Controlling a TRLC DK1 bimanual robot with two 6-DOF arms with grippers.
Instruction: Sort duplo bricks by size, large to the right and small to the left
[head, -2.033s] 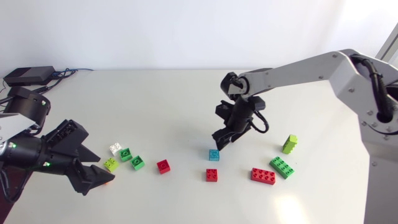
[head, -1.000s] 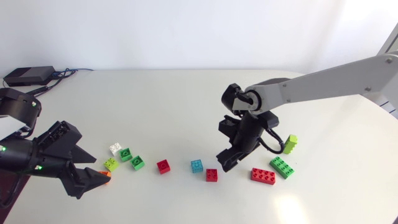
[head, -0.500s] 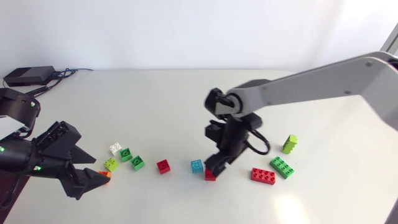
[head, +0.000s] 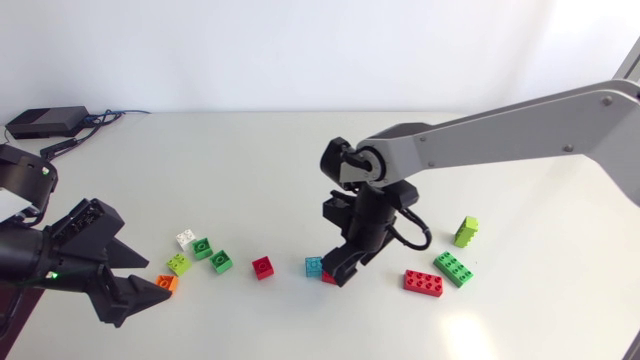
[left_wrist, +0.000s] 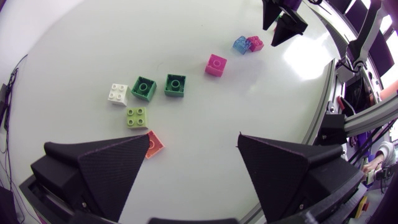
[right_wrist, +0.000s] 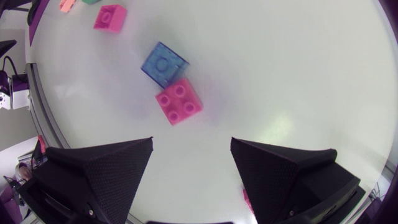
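Small bricks lie left of the middle: white (head: 185, 239), two green (head: 202, 248) (head: 221, 262), lime (head: 179, 264), orange (head: 167, 284) and red (head: 263, 266). A blue brick (head: 315, 266) touches a small red brick (right_wrist: 178, 100). My right gripper (head: 340, 273) hangs open just over that pair, which lies ahead of its fingers (right_wrist: 99, 171), nothing between them. My left gripper (head: 155, 280) stands open above the table's left, the orange brick (left_wrist: 153, 143) beside one finger. At the right lie the large bricks: red (head: 423, 283), green (head: 454, 268) and lime (head: 466, 231).
A black box with cables (head: 45, 122) sits at the table's far left corner. The table's front edge (left_wrist: 311, 118) runs close to my left gripper.
My right gripper has moved left, and the small red brick has slid left against the blue one. My left arm has drawn back a little toward the left.
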